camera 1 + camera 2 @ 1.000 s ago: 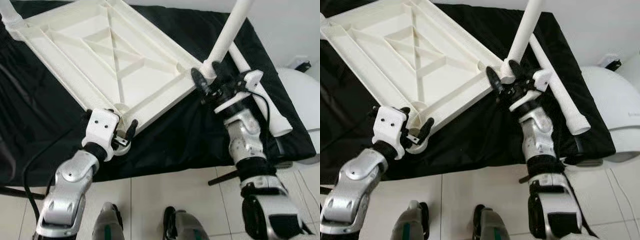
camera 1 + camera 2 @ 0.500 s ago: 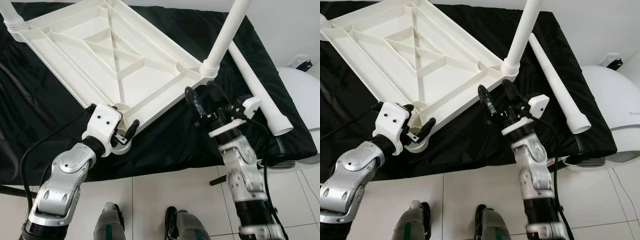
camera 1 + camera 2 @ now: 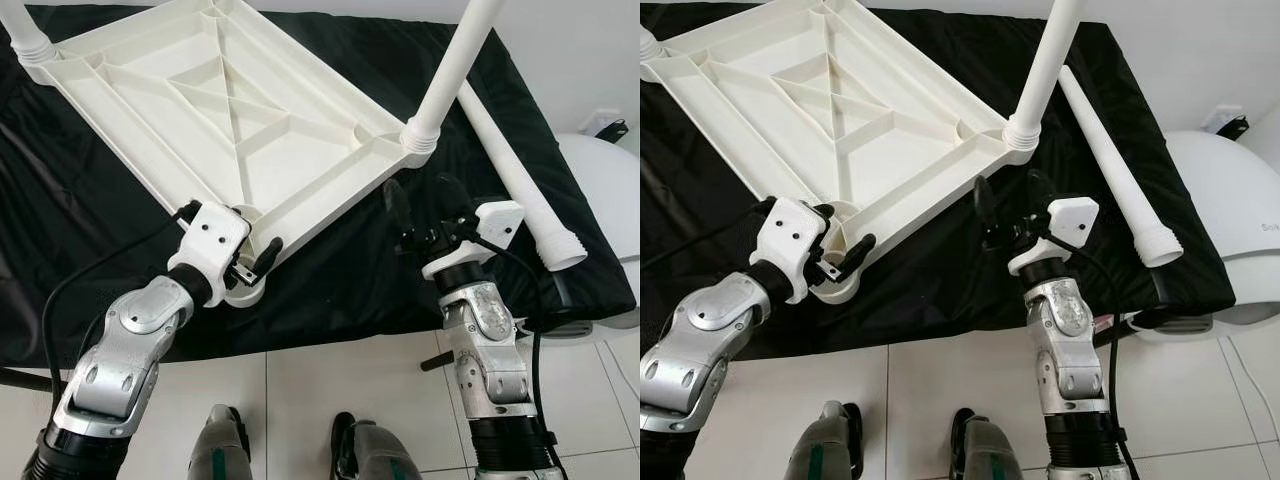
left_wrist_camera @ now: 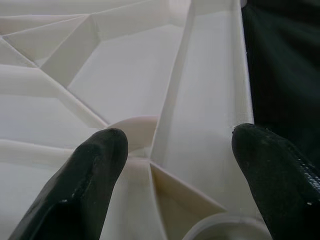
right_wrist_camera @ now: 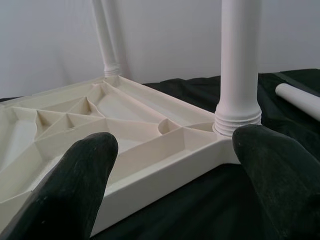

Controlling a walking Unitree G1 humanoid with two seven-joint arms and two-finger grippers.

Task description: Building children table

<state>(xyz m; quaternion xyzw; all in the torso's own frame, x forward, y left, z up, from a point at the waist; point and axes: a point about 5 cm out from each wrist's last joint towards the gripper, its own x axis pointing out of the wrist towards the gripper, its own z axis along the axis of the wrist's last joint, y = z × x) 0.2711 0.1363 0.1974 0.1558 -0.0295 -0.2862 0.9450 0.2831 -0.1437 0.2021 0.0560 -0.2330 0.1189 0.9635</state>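
A white plastic table top (image 3: 200, 110) lies upside down on a black cloth (image 3: 350, 280). One white leg (image 3: 455, 65) stands upright in its near right corner, and another leg (image 3: 22, 30) stands at the far left corner. A third leg (image 3: 515, 175) lies loose on the cloth to the right. My right gripper (image 3: 415, 190) is open, just in front of the upright leg's base and apart from it. My left gripper (image 4: 175, 145) is open over the near left corner, straddling the rim beside an empty round socket (image 3: 243, 290).
The cloth-covered platform ends just before my feet, with a white tiled floor (image 3: 300, 400) below. A rounded white appliance (image 3: 600, 180) stands at the right. A black cable (image 3: 70, 300) loops from my left arm. A dark bar (image 3: 445, 355) sticks out under the platform's edge.
My right gripper has let go of the upright leg's base and drawn back toward me, its fingers apart. The left gripper has barely shifted at its corner.
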